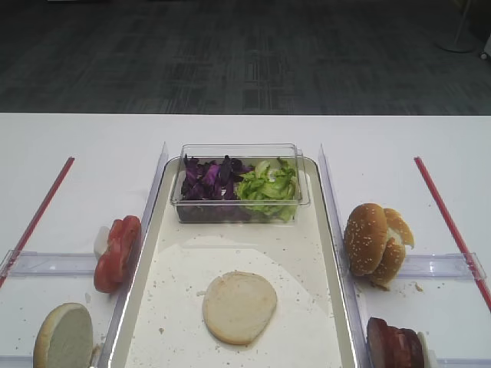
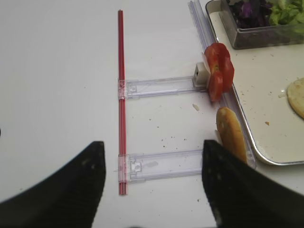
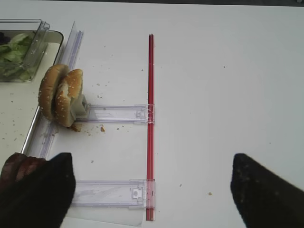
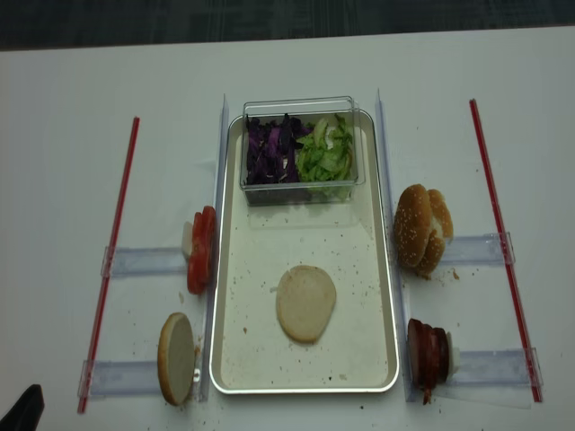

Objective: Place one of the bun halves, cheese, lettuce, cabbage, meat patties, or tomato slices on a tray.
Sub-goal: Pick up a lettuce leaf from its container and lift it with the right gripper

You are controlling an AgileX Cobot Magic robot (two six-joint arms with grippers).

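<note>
On the cream tray, a little near of its middle, one pale bun half lies flat, well apart from the clear tub at the far end that holds the purple cabbage on the left and the green lettuce on the right. Off the tray, each on a clear plastic holder on the white worktop, stand the other ingredients: tomato slices just beside the left rim, another pale bun half on edge near the left corner, two sesame bun tops beside the right rim, and the meat patties at the near right corner. No cheese can be made out.

Both arms hang back over the outer worktop. The right gripper has its jaws spread wide with nothing between them, the patties showing just at its left finger. The left gripper likewise stands open and empty, near the on-edge bun.

With a base laid, the next layer probably comes from a holder. To do it well, the nearer arm should descend square over one slice only, close across its flat faces rather than its rim, lift clear of the holder's stop block, and set it centred on the bun. A skewed pinch could topple the stack or drag a neighbour along.
</note>
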